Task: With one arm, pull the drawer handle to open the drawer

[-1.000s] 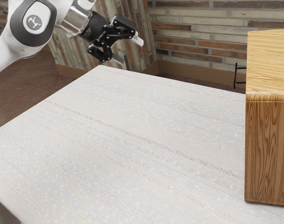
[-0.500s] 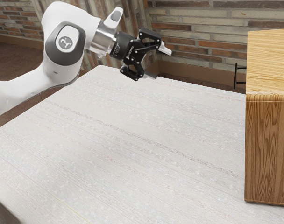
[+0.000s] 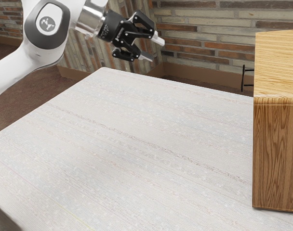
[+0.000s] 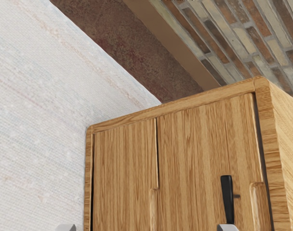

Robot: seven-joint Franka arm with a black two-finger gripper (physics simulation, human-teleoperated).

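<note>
Over the far edge of the counter (image 3: 137,144) the tool (image 3: 152,49) hangs spread wide, gripping nothing; well ahead of it the black drawer handle (image 3: 244,78) juts from the wooden cabinet (image 3: 279,120); judged best: drop level with the handle, straddle its upright bar squarely, then close before pulling straight back.

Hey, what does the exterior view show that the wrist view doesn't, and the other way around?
Exterior view adds: the white arm, jaws open, held high near the far corner of the table and well apart from the cabinet, which is seen from its side. Wrist view adds: the cabinet's front face, with vertical seams between its panels. Both share the table, the cabinet, the black handle and the brick wall.
</note>
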